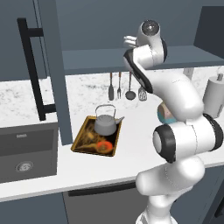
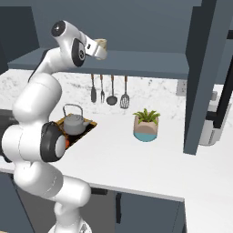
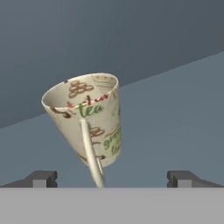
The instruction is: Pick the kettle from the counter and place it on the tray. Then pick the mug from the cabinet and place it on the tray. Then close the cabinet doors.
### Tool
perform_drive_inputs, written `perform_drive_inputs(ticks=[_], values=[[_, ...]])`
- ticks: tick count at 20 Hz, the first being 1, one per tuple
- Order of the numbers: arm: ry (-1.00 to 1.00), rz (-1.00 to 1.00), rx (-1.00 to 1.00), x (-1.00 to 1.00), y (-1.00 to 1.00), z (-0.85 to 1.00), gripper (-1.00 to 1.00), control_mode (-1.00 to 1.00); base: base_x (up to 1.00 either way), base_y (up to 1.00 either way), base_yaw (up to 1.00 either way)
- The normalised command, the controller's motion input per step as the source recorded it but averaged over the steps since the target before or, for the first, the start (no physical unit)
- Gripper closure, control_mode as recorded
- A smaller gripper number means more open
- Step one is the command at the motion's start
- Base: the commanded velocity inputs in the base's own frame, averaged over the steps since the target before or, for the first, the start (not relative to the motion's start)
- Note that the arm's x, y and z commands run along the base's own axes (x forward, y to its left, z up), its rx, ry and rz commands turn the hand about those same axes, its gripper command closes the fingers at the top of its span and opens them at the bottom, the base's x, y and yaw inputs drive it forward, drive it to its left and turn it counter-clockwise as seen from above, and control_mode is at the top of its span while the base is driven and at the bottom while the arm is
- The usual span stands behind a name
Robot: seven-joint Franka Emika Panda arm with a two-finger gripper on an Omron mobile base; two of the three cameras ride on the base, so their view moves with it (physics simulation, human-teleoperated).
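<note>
Hand view puts the small cream-beige patterned mug [image 3: 89, 118] straight ahead of the end effector [image 3: 113, 178], handle toward it, between wide-apart fingers, ungripped.

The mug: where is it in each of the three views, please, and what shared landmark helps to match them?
Left base view: mug at upper centre, on the cabinet shelf, mostly hidden by the wrist.
Right base view: upper centre-left, just beyond the hand.
Hand view: centre, between the open finger tips.
Shared landmark: the shelf under the mug.
</note>
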Motion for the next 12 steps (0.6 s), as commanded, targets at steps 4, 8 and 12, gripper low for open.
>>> perform_drive_inputs(ticks=[4, 8, 12], values=[[0.0, 0.0, 0.0, 0.38, 0.0, -0.01, -1.0, -1.0, 0.0, 0.0, 0.0], [0.0, 0.0, 0.0, 0.31, 0.04, 0.0, -1.0, -1.0, 0.0, 0.0, 0.0], [0.0, 0.0, 0.0, 0.17, 0.01, 0.0, -1.0, -1.0, 0.0, 0.0, 0.0]])
